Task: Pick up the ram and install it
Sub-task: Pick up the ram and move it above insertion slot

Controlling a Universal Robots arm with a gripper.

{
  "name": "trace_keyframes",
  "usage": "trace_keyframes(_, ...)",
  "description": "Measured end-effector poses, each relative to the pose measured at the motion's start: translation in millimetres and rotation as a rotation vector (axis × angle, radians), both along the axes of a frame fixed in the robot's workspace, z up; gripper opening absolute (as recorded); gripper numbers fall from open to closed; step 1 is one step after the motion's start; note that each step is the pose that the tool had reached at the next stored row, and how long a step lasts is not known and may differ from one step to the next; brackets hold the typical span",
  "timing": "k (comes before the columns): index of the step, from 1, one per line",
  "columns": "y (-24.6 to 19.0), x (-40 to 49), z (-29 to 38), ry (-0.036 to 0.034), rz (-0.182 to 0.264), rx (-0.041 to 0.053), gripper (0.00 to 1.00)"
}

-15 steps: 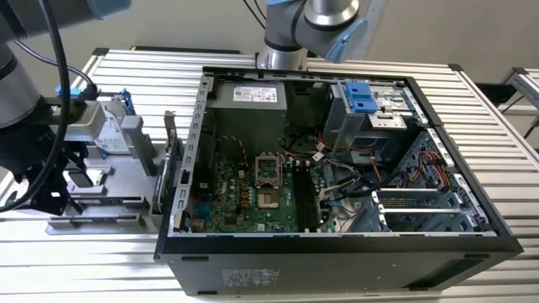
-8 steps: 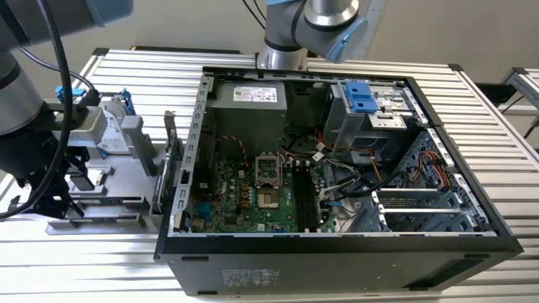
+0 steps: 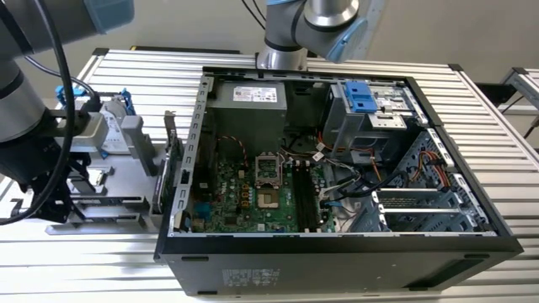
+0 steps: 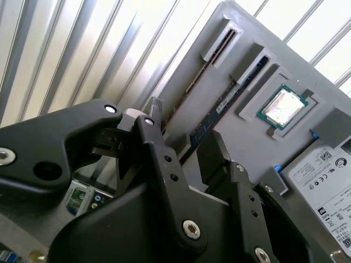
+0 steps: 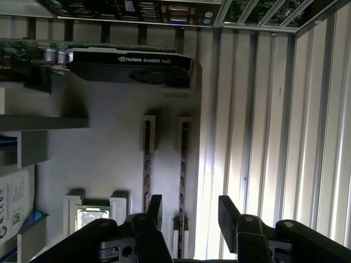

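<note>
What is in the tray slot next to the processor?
The ram, standing on edge. Its near end is covered by the gripper, so how it seats there cannot be seen.

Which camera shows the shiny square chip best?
The second wrist view: the processor chip lies whole and uncovered in its gray holder. In the first wrist view, the end effector hides part of the chip. In the exterior view it's too small to tell.
</note>
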State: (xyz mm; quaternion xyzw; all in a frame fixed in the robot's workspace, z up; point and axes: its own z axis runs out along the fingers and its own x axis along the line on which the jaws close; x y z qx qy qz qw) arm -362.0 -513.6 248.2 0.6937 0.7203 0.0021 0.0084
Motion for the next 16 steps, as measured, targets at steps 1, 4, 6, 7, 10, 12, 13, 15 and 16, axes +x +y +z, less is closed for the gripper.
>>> trace_keyframes(1,-0.4,0.0,-0.8,0.0,0.0,0.0001,1.0)
trace_keyframes(4,-1.6,0.0,-3.3,0.0,0.0,0.0,1.0)
trace_keyframes(6,-2.3,-0.1,-5.1,0.0,0.0,0.0,1.0)
trace_keyframes(7,-2.7,-0.1,-6.0,0.0001,0.0,0.0,1.0)
trace_keyframes(10,-3.6,-0.1,-8.9,0.0001,0.0,-0.0001,1.0)
trace_keyframes(12,-4.0,-0.1,-11.0,0.0,0.0,0.0,1.0)
trace_keyframes(13,-4.2,-0.1,-12.0,0.0,0.0,0.0,1.0)
trace_keyframes(15,-4.4,-0.1,-14.3,0.0,0.0,0.0,1.0)
trace_keyframes(16,-4.4,-0.1,-15.5,0.0001,0.0,0.0,1.0)
